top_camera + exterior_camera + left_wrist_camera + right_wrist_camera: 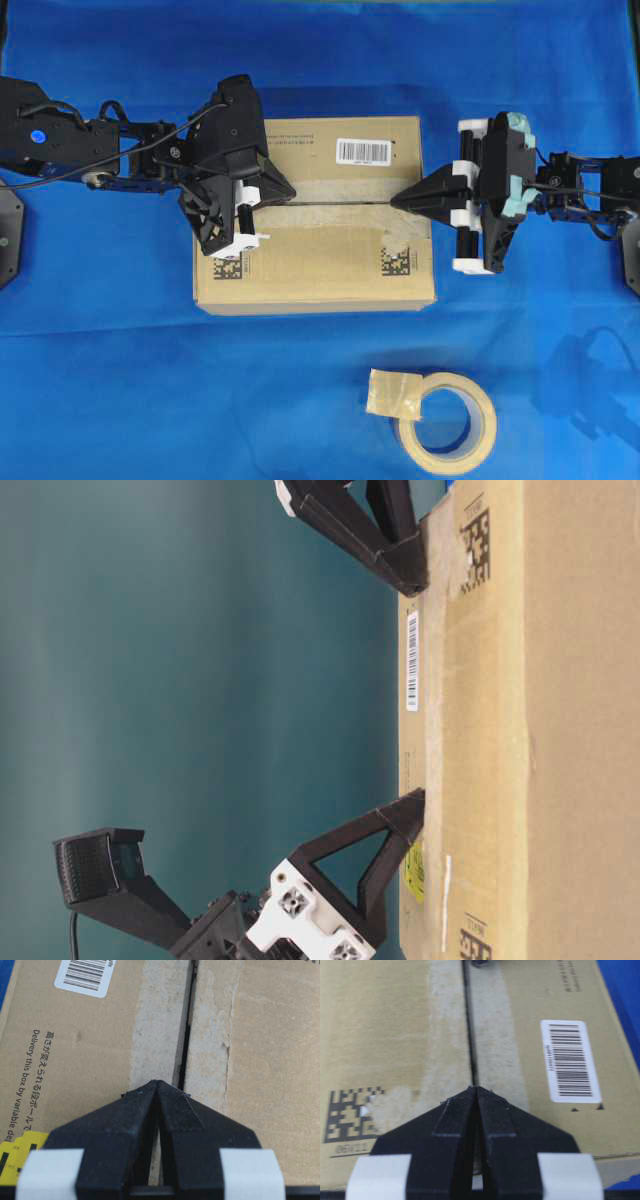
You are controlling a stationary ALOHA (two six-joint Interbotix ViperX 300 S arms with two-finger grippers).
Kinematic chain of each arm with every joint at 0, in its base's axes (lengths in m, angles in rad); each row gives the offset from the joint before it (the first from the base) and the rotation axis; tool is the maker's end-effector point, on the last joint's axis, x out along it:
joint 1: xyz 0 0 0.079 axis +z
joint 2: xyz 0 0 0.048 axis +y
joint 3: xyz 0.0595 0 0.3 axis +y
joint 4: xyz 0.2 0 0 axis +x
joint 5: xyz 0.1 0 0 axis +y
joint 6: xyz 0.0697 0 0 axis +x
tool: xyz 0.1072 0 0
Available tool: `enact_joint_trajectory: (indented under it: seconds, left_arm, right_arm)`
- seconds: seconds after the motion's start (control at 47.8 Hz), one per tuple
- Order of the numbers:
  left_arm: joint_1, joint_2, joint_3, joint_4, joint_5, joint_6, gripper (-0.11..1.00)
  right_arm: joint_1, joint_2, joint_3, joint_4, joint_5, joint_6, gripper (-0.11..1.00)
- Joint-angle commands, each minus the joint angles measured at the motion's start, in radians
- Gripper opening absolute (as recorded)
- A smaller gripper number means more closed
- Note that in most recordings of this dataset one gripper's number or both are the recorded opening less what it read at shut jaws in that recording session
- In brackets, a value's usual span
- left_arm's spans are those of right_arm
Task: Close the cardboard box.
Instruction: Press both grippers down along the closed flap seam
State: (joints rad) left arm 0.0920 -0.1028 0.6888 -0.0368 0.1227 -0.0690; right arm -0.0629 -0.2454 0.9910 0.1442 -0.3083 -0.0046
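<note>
Cardboard box [315,260] with its top flaps lying flat, both grippers resting on the centre seam.

The box sits mid-table on the blue cloth [100,380], its two long flaps meeting along a narrow dark seam [340,203] flanked by old tape strips. The left gripper [290,192] has its fingers pressed together, tips touching the seam at the box's left end. The right gripper [397,200], likewise pinched together, touches the seam at the right end. A beige tape roll [447,422] lies near the box's front side.
</note>
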Motion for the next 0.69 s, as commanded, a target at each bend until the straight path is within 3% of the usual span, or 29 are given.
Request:
enact_joint_trajectory:
  seconds: [0.0,0.335,0.669]
  left_arm:
    - [-0.003,-0.02,-0.006,-0.002,-0.005,-0.002,0.0]
    - [-0.003,-0.026,0.005,-0.002,-0.051,-0.002,0.0]
    - [-0.035,-0.124,0.161,-0.002,-0.41,0.012,0.0]
  right_arm:
    - [-0.006,-0.006,-0.008,-0.002,-0.009,-0.002,0.0]
    - [-0.006,0.002,0.003,0.002,-0.011,0.0,0.0]
    - [-0.006,0.04,0.003,0.002,-0.04,0.008,0.0]
